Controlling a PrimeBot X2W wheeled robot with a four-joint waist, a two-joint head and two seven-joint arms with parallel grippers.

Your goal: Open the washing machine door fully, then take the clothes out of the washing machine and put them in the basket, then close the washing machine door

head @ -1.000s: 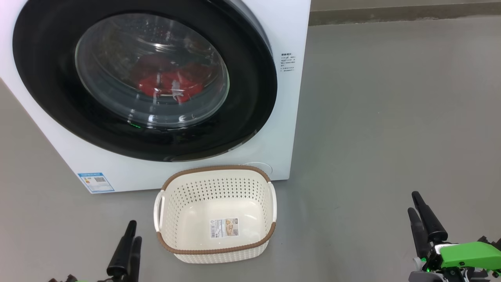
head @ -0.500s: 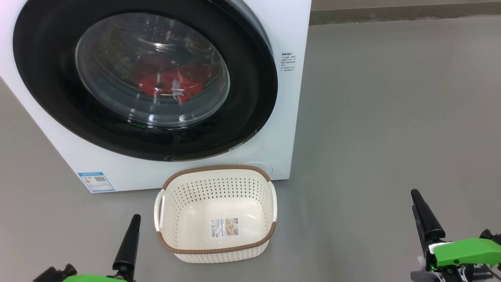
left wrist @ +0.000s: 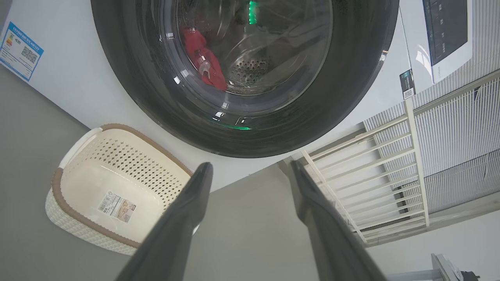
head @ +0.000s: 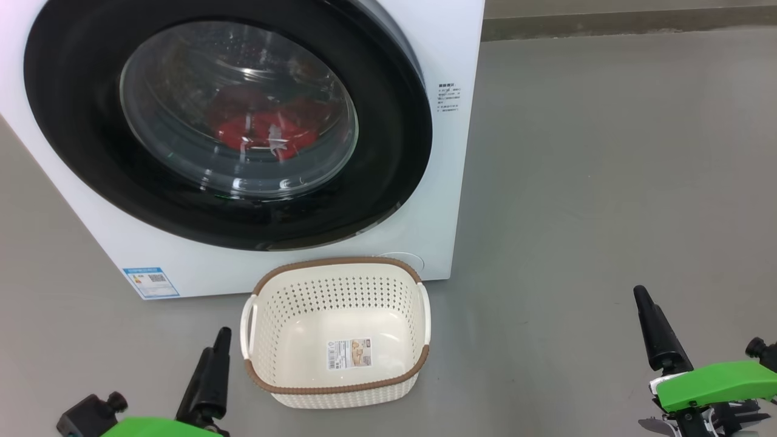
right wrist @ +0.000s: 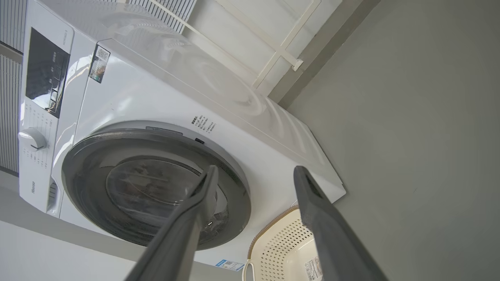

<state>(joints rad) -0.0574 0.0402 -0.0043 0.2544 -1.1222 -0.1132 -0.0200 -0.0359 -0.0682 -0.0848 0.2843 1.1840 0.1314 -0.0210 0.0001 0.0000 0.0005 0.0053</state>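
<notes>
The white washing machine (head: 452, 42) takes up the upper left of the head view. Its round black door (head: 79, 158) covers the opening, and the red clothes (head: 267, 130) show through the glass. On the floor in front of it stands the cream basket (head: 340, 264), with nothing in it. My left gripper (head: 223, 335) is low beside the basket's left handle and my right gripper (head: 640, 294) is far to the right. The left wrist view shows the left gripper (left wrist: 250, 166) open below the door (left wrist: 156, 97), clothes (left wrist: 203, 58) and basket (left wrist: 58, 187). The right gripper (right wrist: 256, 169) is open too, facing the door (right wrist: 90, 187) and basket (right wrist: 281, 242).
Bare grey floor (head: 607, 182) stretches right of the machine to a dark skirting strip (head: 607, 24). A white slatted railing (left wrist: 371, 168) stands beyond the machine's side. The control panel and dial (right wrist: 35, 138) sit at the machine's top.
Both grippers have risen a little in the head view. The left one has moved closer to the basket's left side. Door, clothes and basket have not moved.
</notes>
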